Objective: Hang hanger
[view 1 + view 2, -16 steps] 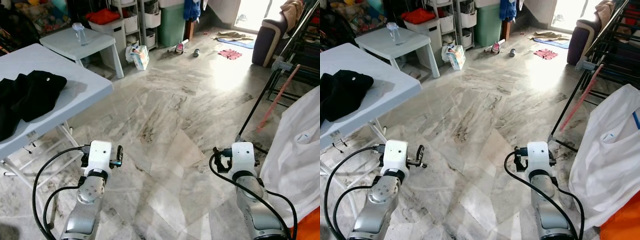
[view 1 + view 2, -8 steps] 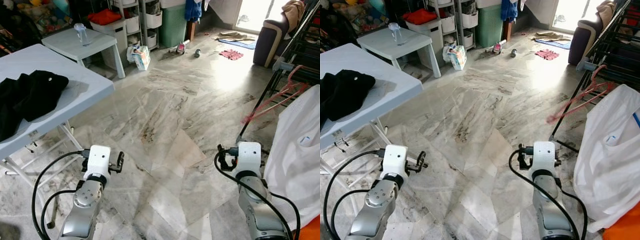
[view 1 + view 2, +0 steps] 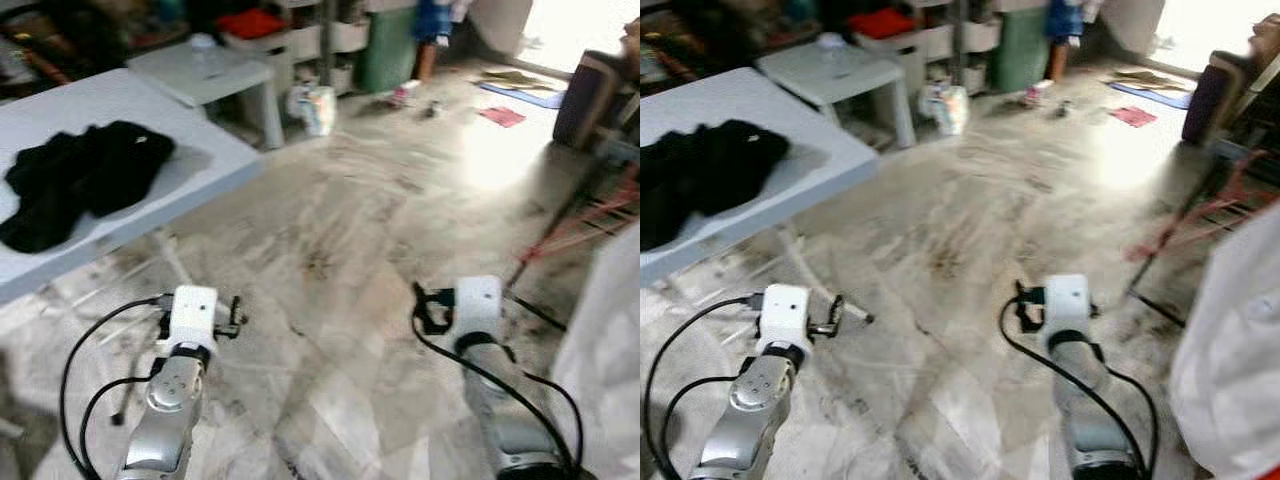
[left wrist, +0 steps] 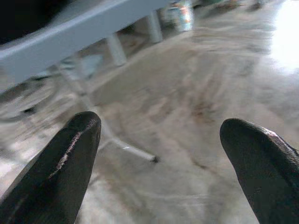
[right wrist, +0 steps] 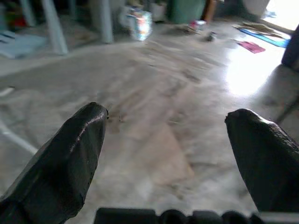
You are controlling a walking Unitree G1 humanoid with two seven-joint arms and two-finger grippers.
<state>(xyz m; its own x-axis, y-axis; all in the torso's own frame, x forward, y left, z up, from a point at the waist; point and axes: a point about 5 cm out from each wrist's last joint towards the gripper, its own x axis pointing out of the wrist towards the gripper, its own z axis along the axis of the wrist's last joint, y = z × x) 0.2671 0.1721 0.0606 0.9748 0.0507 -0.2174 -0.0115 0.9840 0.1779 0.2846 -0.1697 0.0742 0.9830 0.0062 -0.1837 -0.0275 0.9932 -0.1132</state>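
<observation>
Marble floor (image 3: 340, 230) spreads out ahead, blurred, and the whole view has swung toward the robot's left since half a second ago: the grey surface (image 3: 200, 150) with the black garment (image 3: 85, 180) on it now sits closer to the middle, and the small white side table (image 3: 215, 75) with its storage shelves behind has shifted likewise. That shift is the camera's, not the things'. The pink hanger (image 3: 590, 225) is at the far right by the dark drying rack (image 3: 1230, 120), low toward the floor and smeared by the blur; whether it touches the rack I cannot tell. Beside it the white hanging cloth (image 3: 1230, 350) fills the right edge.

Both arms are held forward over the floor much as before. The left pincer (image 4: 159, 154) is released, its fingers (image 4: 60, 168) spread wide with nothing between them, the surface's leg and floor beyond. The right pincer (image 5: 168, 154) is released too, fingers (image 5: 70, 154) wide apart over bare marble, well apart from the hanger.
</observation>
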